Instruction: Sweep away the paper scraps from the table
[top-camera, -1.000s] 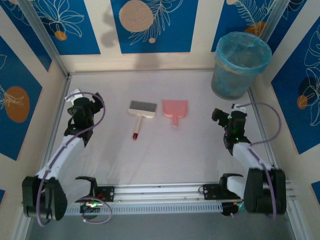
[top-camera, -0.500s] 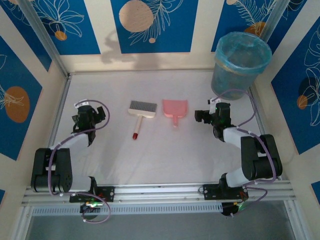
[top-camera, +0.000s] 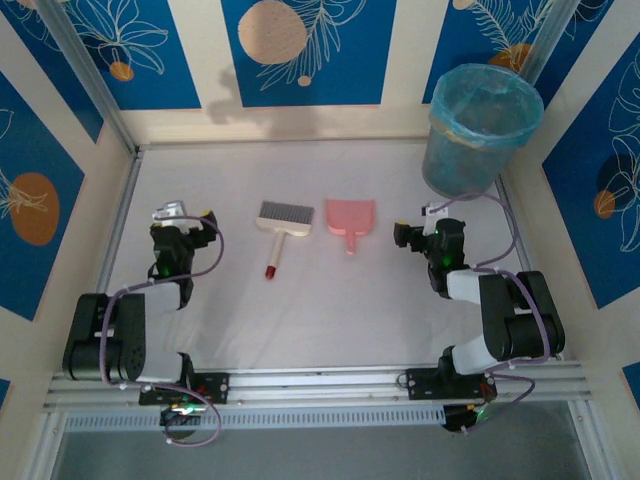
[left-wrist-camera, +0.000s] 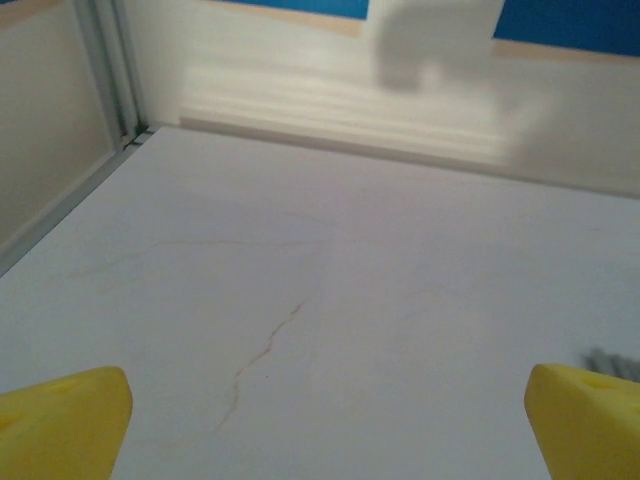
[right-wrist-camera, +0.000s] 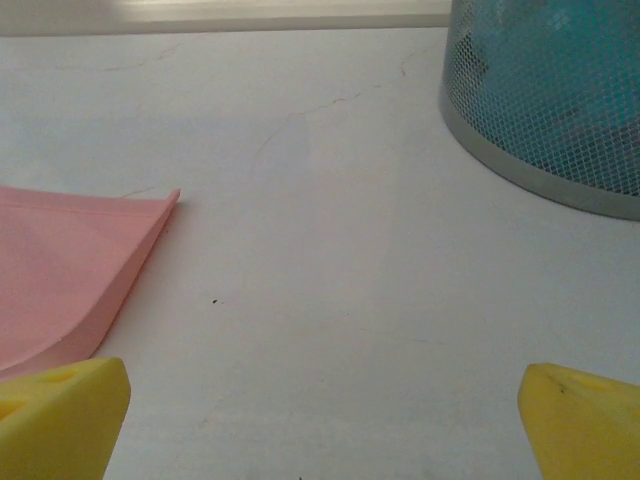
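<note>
No paper scraps show on the white table; they are out of view. My left gripper sits low over the table's left side, left of the brush, and its yellow fingertips stand wide apart with nothing between them. My right gripper is low on the right side, just right of the pink dustpan, open and empty too. In the right wrist view the gripper faces bare table, with the dustpan's corner at the left and the mesh bin at the upper right.
A cream hand brush with a red-tipped handle lies mid-table. The pink dustpan lies beside it on the right. A mesh bin with a cyan liner stands at the back right corner. Patterned wall panels and aluminium rails enclose the table.
Both grippers have come down closer to the table. The left gripper has shifted slightly right and nearer, the right gripper left toward the dustpan. Brush and dustpan have not moved.
</note>
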